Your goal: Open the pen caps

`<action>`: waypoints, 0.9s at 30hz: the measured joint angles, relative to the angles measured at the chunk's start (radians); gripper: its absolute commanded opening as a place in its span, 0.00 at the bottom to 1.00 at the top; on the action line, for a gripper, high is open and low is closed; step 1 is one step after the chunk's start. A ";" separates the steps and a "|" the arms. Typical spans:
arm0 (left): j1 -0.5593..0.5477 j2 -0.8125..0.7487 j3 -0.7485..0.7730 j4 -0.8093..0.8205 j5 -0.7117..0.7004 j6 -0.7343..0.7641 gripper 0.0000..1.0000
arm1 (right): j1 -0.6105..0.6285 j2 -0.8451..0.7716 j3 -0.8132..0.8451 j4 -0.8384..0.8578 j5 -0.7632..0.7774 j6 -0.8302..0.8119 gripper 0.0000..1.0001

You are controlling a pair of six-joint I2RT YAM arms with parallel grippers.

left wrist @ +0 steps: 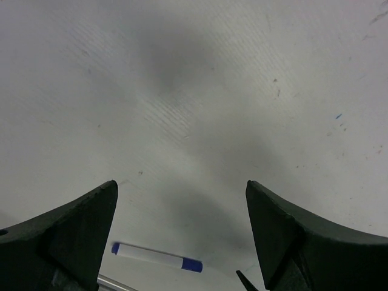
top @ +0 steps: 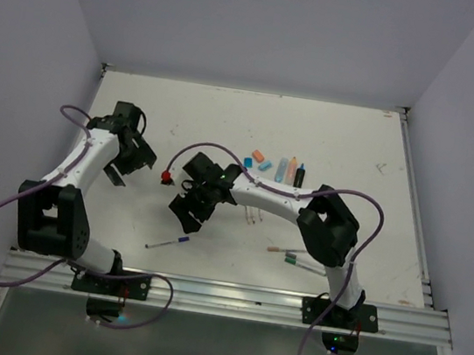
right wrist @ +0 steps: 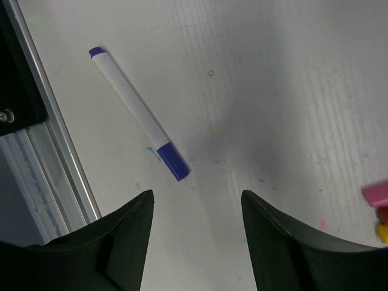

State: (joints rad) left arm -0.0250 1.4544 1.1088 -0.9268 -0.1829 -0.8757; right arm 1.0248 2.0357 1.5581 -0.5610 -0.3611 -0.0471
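Pen caps: one dark blue cap (right wrist: 173, 162) is on a white pen (right wrist: 130, 97) near the desk's (top: 357, 141) front edge. Three small loose caps (top: 258, 156) lie toward the far edge, three markers (top: 292, 169) beside them. My left pincer (left wrist: 180, 185) and right pincer (right wrist: 197, 194) gape wide, empty.

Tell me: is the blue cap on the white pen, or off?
On. In the right wrist view the blue cap sits on the end of the white pen, which lies on the table; no writing tip shows.
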 measured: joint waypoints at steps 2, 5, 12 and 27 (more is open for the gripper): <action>0.004 0.012 -0.016 -0.007 0.013 -0.015 0.89 | 0.024 0.030 0.019 -0.008 0.001 -0.018 0.61; 0.004 0.001 -0.055 -0.010 0.031 -0.037 0.89 | 0.052 0.058 0.035 -0.019 0.003 -0.035 0.60; 0.009 -0.036 -0.078 -0.026 0.035 -0.071 0.89 | 0.101 0.087 0.068 -0.030 0.013 -0.061 0.57; 0.022 -0.074 -0.121 -0.034 0.046 -0.103 0.89 | 0.141 0.135 0.079 0.006 0.145 -0.077 0.28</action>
State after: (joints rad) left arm -0.0029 1.3800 0.9874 -0.9607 -0.1371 -0.9787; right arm 1.1660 2.1712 1.6367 -0.5549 -0.2161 -0.1242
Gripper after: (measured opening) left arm 0.892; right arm 0.342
